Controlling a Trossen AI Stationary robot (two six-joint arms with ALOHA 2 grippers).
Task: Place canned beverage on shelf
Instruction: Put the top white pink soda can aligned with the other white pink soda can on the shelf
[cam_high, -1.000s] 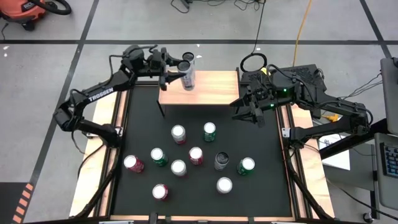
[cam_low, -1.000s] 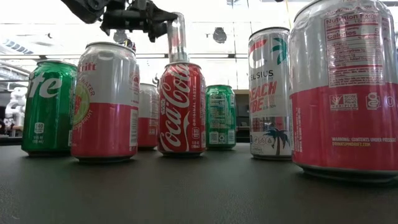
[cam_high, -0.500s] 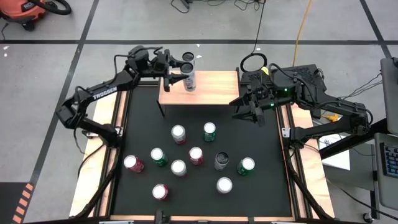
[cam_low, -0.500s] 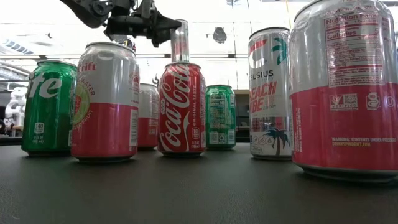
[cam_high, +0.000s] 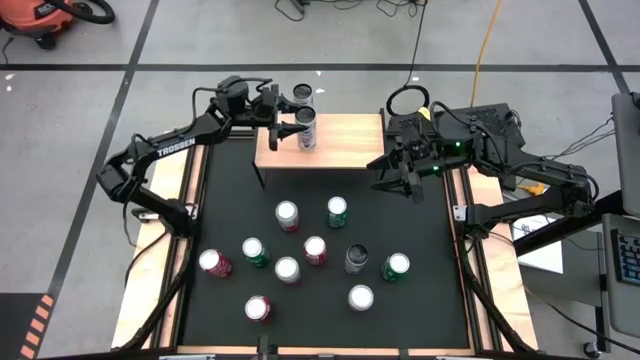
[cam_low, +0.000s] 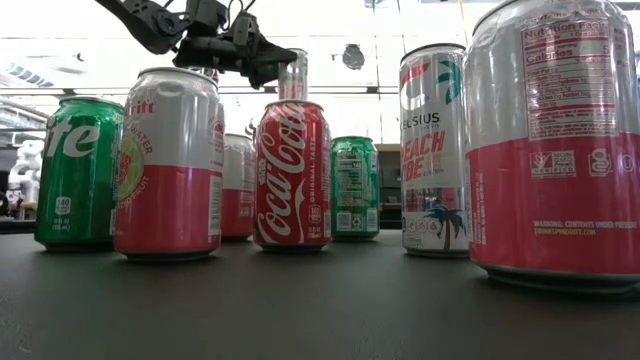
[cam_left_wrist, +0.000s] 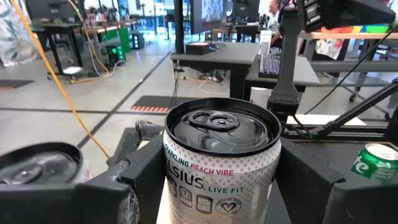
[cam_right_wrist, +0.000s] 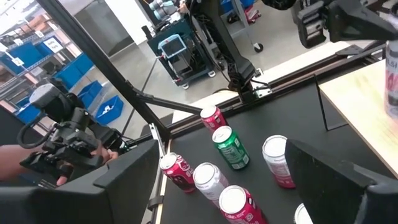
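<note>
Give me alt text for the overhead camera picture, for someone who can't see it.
Seen from above, the left gripper holds a tall slim can upright over the small wooden shelf at the far edge of a black table. The right gripper waits open beside the shelf, and ten more cans stand clustered mid-table.
</note>
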